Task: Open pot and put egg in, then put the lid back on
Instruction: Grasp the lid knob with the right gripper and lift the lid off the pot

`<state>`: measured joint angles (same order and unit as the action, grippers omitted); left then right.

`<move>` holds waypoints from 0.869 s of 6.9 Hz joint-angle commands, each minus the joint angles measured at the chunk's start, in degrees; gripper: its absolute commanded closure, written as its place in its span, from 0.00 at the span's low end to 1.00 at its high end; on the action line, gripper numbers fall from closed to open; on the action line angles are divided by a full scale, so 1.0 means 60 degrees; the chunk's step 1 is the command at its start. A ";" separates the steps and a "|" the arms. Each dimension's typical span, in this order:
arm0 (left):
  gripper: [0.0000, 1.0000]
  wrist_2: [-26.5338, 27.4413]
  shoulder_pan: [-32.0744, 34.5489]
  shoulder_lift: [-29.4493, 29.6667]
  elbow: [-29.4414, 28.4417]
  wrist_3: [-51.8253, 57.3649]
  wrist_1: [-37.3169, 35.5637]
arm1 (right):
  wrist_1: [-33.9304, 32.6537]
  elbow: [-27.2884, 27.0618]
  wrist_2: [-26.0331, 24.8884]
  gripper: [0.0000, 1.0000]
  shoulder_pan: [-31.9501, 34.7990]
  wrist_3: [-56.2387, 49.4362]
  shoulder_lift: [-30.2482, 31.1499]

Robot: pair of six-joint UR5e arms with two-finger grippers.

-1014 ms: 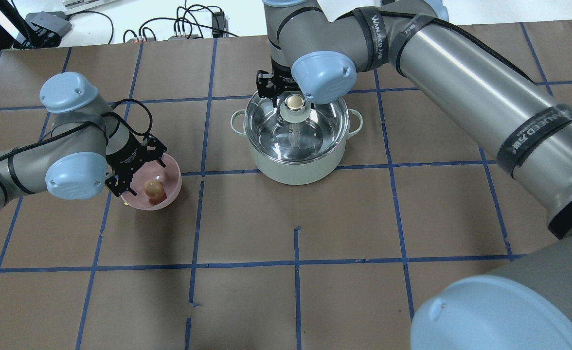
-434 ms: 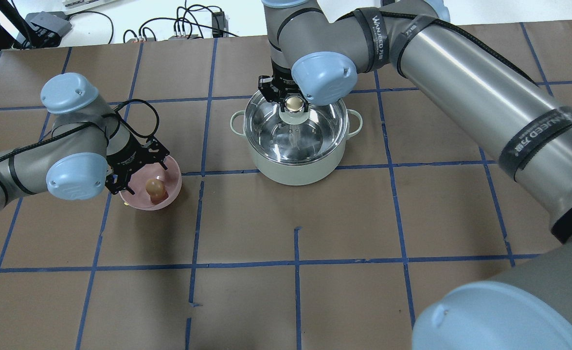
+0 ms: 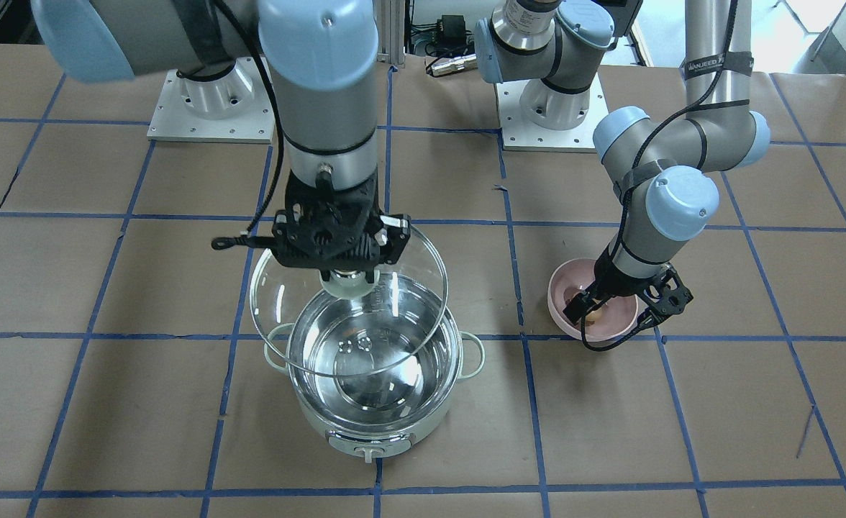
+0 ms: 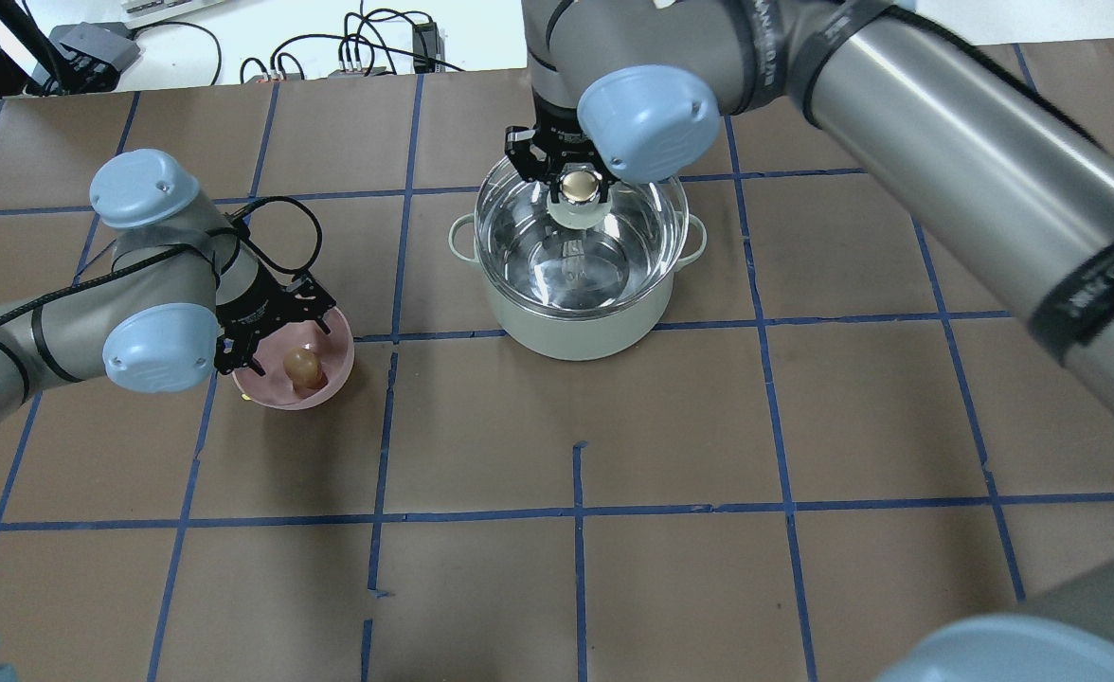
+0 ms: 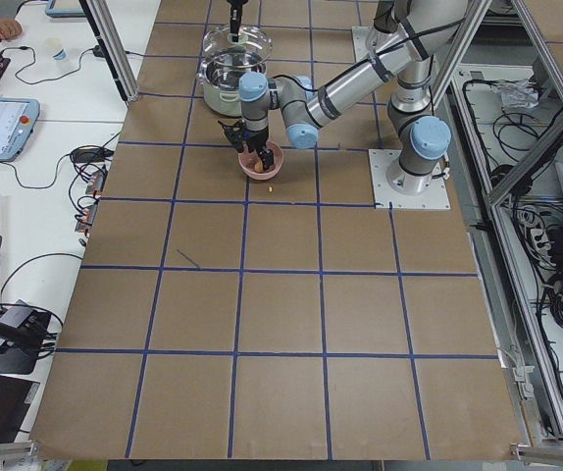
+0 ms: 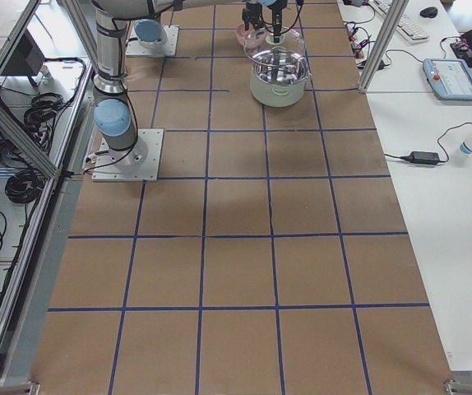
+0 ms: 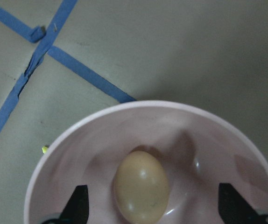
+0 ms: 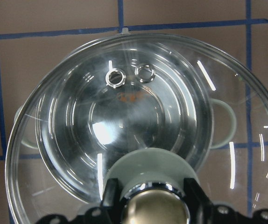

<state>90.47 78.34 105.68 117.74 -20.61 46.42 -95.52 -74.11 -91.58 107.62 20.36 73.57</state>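
Right gripper [image 3: 349,277] is clenching the knob [image 4: 576,185] of the lid [image 3: 401,288], and the glass dome is hanging tilted just above the pot [image 3: 337,424], shifted toward the robot's side so that its near edge is overlapping the steel rim. The pot is sitting open and looking empty beneath it.

Left gripper [image 7: 153,210] is hanging spread wide inside the pink bowl [image 7: 171,105], its 2 fingers [image 7: 78,205] flanking the egg [image 7: 141,186] without touching it. The egg is lying at the bottom of the bowl, well apart from the pot.

Judging from this, 2 things are calling for care. The lid is dangling off-level from 1 small knob, so the right arm should be raising it higher before carrying it sideways, keeping the glass edge from clipping the rim or loop handles, and moving slowly so the dome is not swinging. The left arm should be sinking until the pads are meeting the egg at its widest part, then closing gently: a smooth oval shell is likely to squirt out or crack under a hard squeeze.
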 commanded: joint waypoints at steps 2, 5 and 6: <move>0.04 -0.0034 -0.0020 0.0023 0.0225 0.0710 -0.0441 | 0.0991 -0.1704 0.0856 0.98 -0.2255 -0.1278 0.2292; 0.04 -0.0357 -0.0020 0.0038 0.0210 0.0740 -0.0442 | 0.1067 -0.2310 0.0675 0.98 -0.2380 -0.2391 0.2738; 0.05 -0.0328 -0.0020 0.0052 0.0210 0.0755 -0.0442 | 0.1081 -0.2340 0.0601 0.98 -0.2380 -0.2484 0.2753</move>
<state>88.53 78.22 105.92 119.03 -16.19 43.77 -89.13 -87.68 -87.39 93.42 7.17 89.79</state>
